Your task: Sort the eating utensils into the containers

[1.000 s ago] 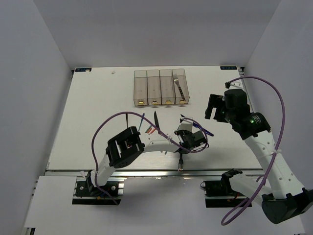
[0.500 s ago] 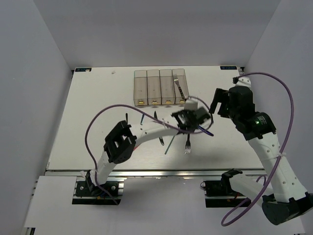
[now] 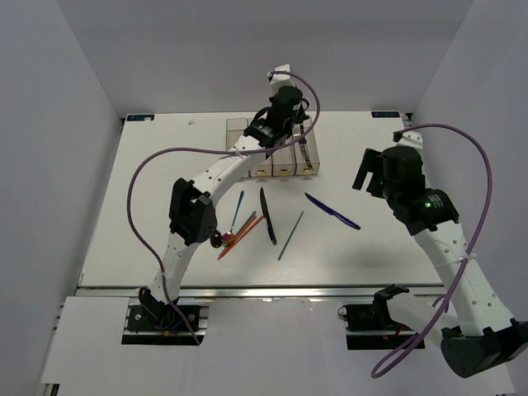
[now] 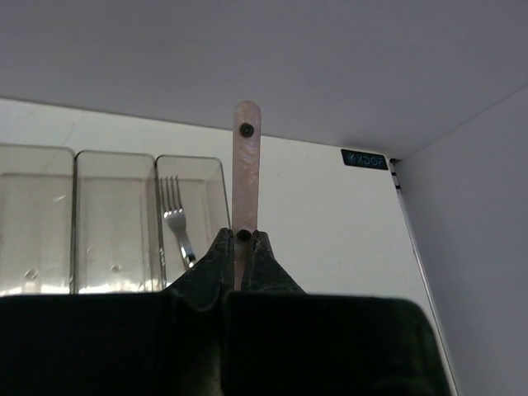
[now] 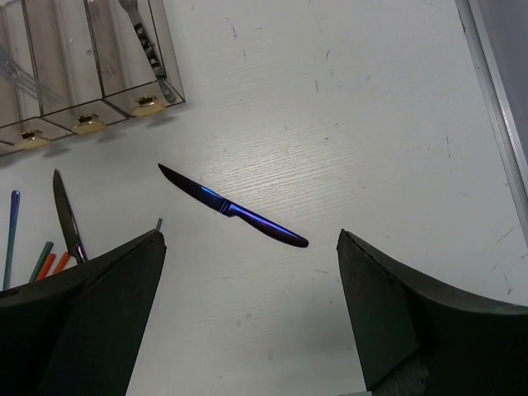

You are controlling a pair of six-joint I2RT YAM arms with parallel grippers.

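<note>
My left gripper (image 4: 239, 236) is shut on a pinkish utensil handle (image 4: 246, 165) that sticks out past the fingertips; its other end is hidden. In the top view this gripper (image 3: 278, 130) hangs over the row of four containers (image 3: 285, 162). A silver fork (image 4: 177, 219) lies in the rightmost container (image 4: 216, 177). My right gripper (image 5: 247, 247) is open and empty above a blue knife (image 5: 235, 210); in the top view the gripper (image 3: 367, 175) is right of that knife (image 3: 332, 210).
On the table lie a black knife (image 3: 266, 216), a grey chopstick (image 3: 290, 235), a blue stick (image 3: 237, 210) and orange-red chopsticks (image 3: 239, 238). The left arm's purple cable (image 3: 144, 190) loops over the left side. The containers also show in the right wrist view (image 5: 82, 49).
My left arm has swung from the middle of the table to the back, carrying the pinkish-handled fork over the containers. My right gripper has shifted slightly.
</note>
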